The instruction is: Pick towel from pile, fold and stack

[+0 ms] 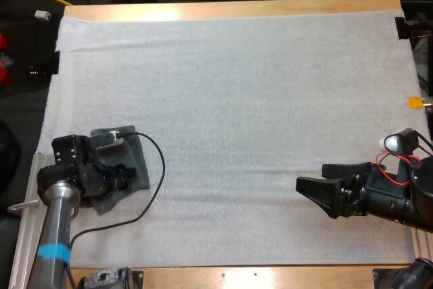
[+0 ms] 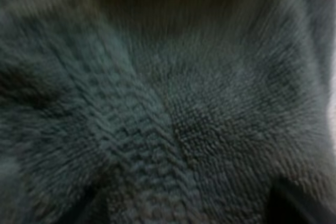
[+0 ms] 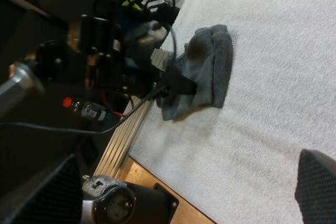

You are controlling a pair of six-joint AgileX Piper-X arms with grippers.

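At the near left edge of the white cloth cover [image 1: 237,99], the crumpled dark grey-green terry towel [image 1: 135,164] is met by the left gripper [image 1: 116,170], which is lowered into the cloth. It is open, not clamped on the cloth. The right gripper [image 1: 314,193] is held apart and empty, well away over the cover's right side. For a clean pick, one layer near an edge is to be pinched, not the bunched middle. The lift is best made straight up, so that the towel is not dragged off the cover.
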